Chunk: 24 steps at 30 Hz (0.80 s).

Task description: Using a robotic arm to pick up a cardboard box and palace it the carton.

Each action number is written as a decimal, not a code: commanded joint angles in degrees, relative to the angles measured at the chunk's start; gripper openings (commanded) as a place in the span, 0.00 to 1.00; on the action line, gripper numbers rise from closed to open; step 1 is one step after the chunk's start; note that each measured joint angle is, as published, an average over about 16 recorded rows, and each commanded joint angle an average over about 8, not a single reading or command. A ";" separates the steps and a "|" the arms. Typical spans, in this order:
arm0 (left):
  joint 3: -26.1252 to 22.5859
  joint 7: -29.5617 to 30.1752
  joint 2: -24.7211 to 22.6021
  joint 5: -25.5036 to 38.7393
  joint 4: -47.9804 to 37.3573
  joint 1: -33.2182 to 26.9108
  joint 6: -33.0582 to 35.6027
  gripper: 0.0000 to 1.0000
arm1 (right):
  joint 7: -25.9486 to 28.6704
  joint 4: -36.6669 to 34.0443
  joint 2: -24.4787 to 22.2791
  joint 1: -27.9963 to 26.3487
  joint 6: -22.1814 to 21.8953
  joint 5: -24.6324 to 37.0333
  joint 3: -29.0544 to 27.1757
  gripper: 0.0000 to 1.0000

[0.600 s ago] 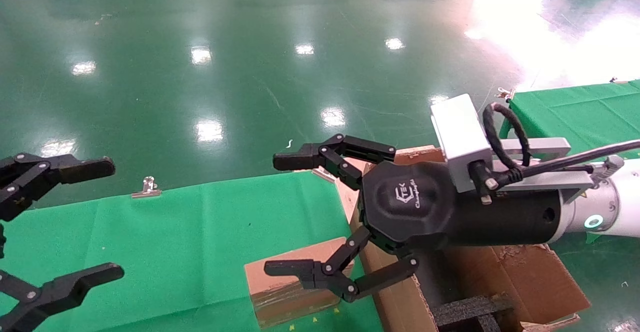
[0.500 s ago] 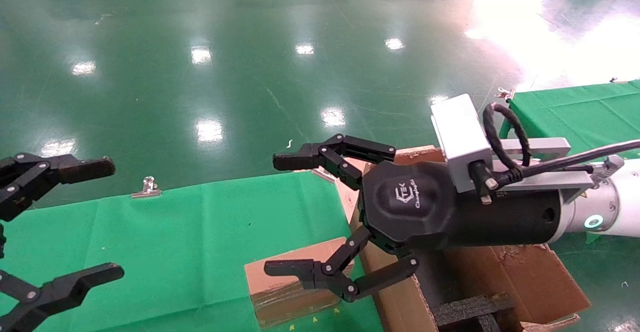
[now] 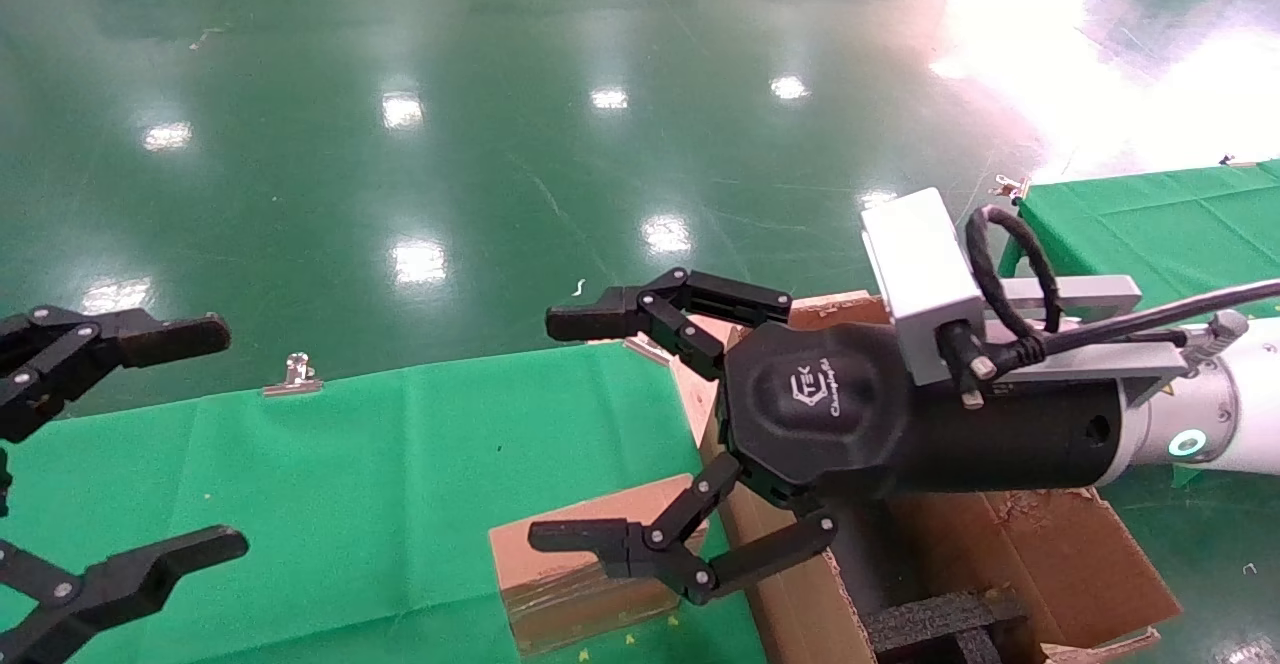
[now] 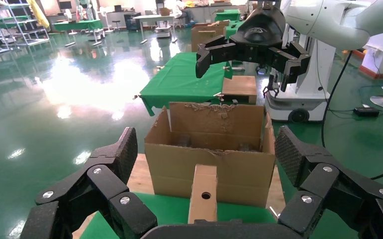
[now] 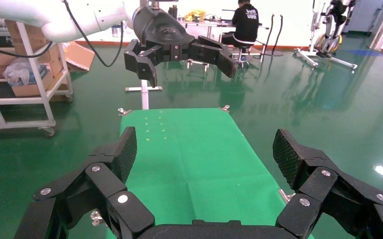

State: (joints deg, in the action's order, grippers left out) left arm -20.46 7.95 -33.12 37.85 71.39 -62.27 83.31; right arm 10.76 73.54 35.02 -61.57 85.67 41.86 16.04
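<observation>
Brown, tape-wrapped cardboard box [image 3: 585,576] lies on your green tabletop [image 3: 350,484] beside the ragged corrugated carton [image 3: 1010,564]; your right claw [image 3: 570,429] hovers above it, spread wide, left claw [image 3: 190,439] equally wide, empty.

The right arm [image 3: 1235,434] is glossy white, ending in a black cylindrical wrist with a small round glowing teal light behind it. A silver camera block [image 3: 915,269] sits on a grey bracket, with a looped black cable [image 3: 1005,274] plugged in. The right gripper [image 3: 575,429] has a black moulded palm with embossed logo and multi-link fingers with silver pivot screws. The left gripper [image 3: 225,434] is likewise black, with textured pads [image 4: 130,152].
</observation>
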 commanded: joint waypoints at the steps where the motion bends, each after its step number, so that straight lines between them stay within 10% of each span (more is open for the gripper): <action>1: 0.00 0.00 0.00 0.00 0.00 0.00 0.00 0.30 | 0.00 0.00 0.00 0.00 0.00 0.00 0.00 1.00; 4: 0.00 0.00 0.00 0.00 0.00 0.00 0.00 0.01 | 0.00 0.00 0.00 0.00 0.00 0.00 0.00 1.00; 13: 0.00 0.00 0.00 0.00 0.00 0.00 0.00 0.00 | 0.97 0.14 -0.47 -0.54 -0.62 3.38 1.41 1.00; 24: 0.00 0.00 0.00 0.00 0.00 0.00 0.00 0.00 | 1.67 2.03 2.36 -9.04 1.06 23.45 10.24 1.00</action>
State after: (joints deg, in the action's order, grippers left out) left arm -20.47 7.95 -33.12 37.85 71.39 -62.27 83.31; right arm 12.32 75.28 37.69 -70.43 86.68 64.65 26.19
